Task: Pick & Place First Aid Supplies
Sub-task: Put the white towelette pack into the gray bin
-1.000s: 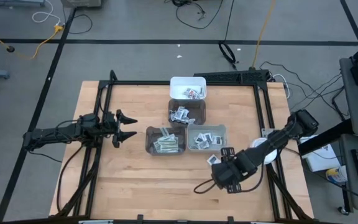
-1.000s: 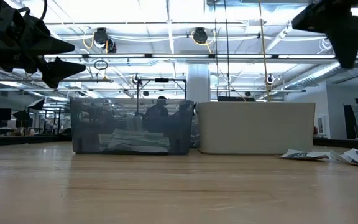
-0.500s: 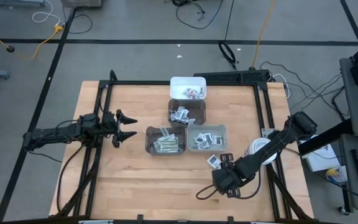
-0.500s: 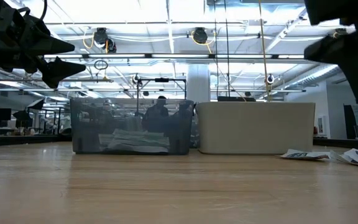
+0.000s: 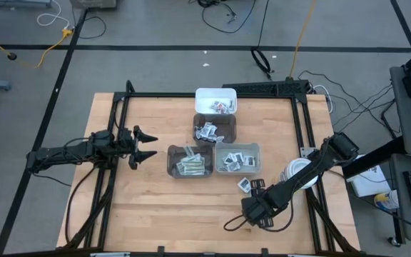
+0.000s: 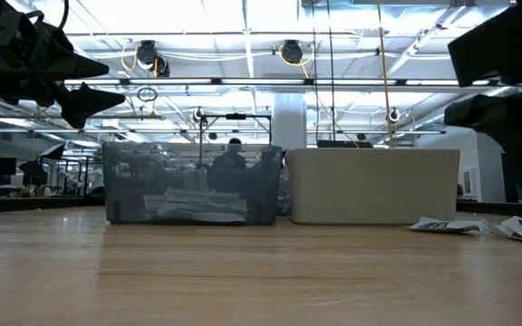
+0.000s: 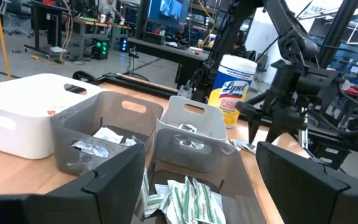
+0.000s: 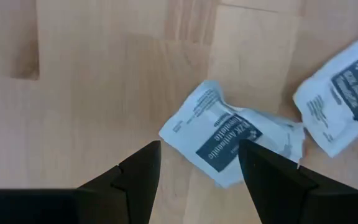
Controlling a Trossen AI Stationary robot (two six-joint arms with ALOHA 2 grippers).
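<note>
— What do we see nearest us?
— Our right gripper (image 8: 197, 163), jaws spread, hovers over two square white sachets with dark print (image 8: 224, 139) loose on the wooden tabletop (image 5: 155, 203).
— And beyond?
— We count four rectangular plastic bins (image 5: 190, 160), three grey, one white, holding more packets. Our left gripper (image 5: 147, 145) waits released, well apart. A yellow wipes canister (image 7: 234, 86) stands behind.

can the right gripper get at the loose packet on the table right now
Probably yes. The right gripper is open and points down at the packet, which lies flat on bare wood with nothing on top of it. A second packet lies close beside it and might get caught too.
</note>
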